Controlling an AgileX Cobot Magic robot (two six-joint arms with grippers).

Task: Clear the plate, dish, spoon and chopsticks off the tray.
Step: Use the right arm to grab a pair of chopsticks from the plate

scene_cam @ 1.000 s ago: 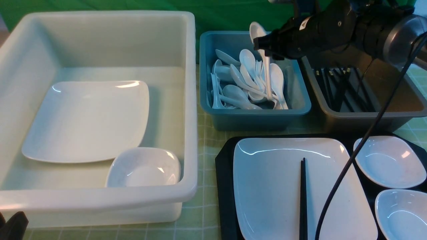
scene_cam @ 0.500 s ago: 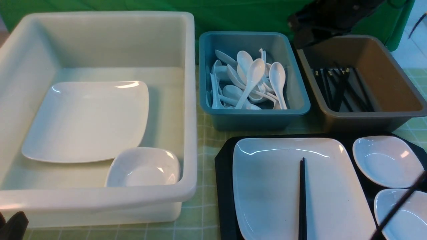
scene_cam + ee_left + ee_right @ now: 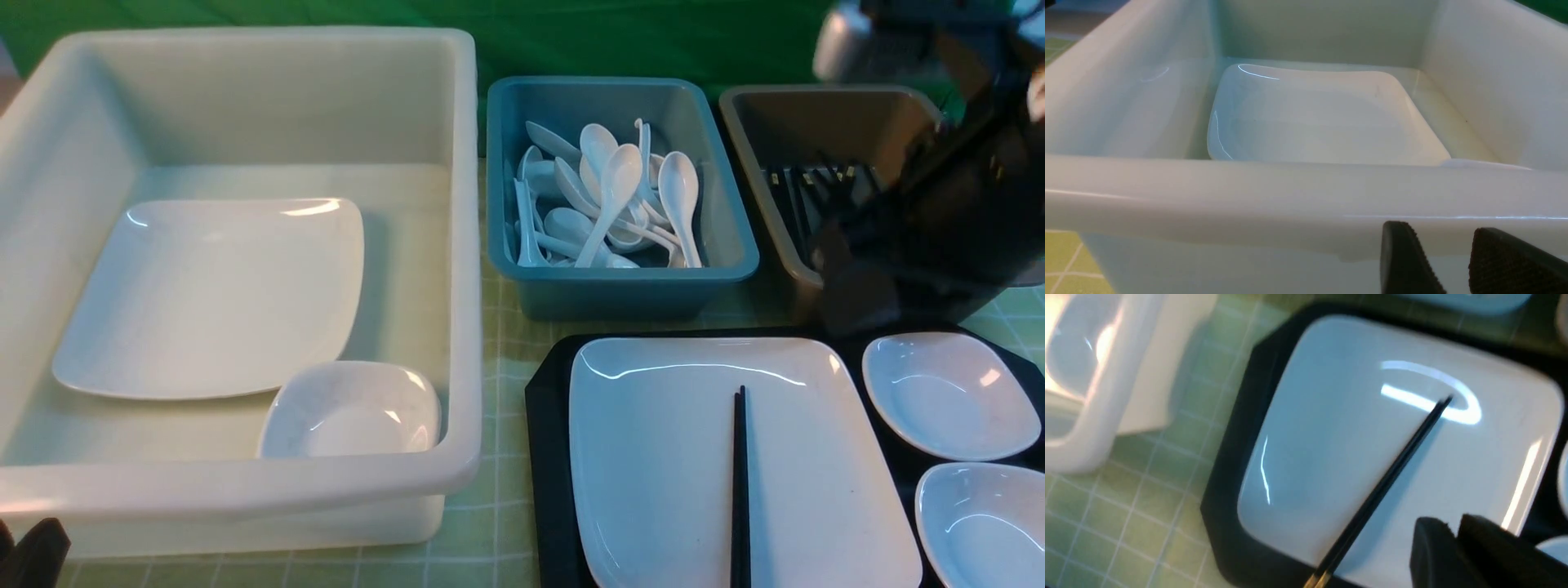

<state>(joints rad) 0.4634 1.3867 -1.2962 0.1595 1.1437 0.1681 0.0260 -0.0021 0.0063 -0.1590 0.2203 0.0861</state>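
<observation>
The spoon (image 3: 620,175) now lies in the teal bin (image 3: 620,278). The right claw (image 3: 1453,526), fingers nearly together and empty, swings back toward the chopsticks (image 3: 740,490) on the tray (image 3: 549,425). The left claw (image 3: 1439,245) is apart.

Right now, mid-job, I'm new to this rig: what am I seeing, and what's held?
It's a two-armed robot. The front view looks forward from between its arms; the other two come from a camera on each wrist. The white tub holds a second plate and a dish. The teal bin holds spoons, the brown bin spare sticks. On the tray lie the plate, with the chopsticks on it, and two small dishes. The left gripper, facing the tub, is open and empty. The right gripper faces the plate, holding nothing; its fingers are nearly closed.
</observation>
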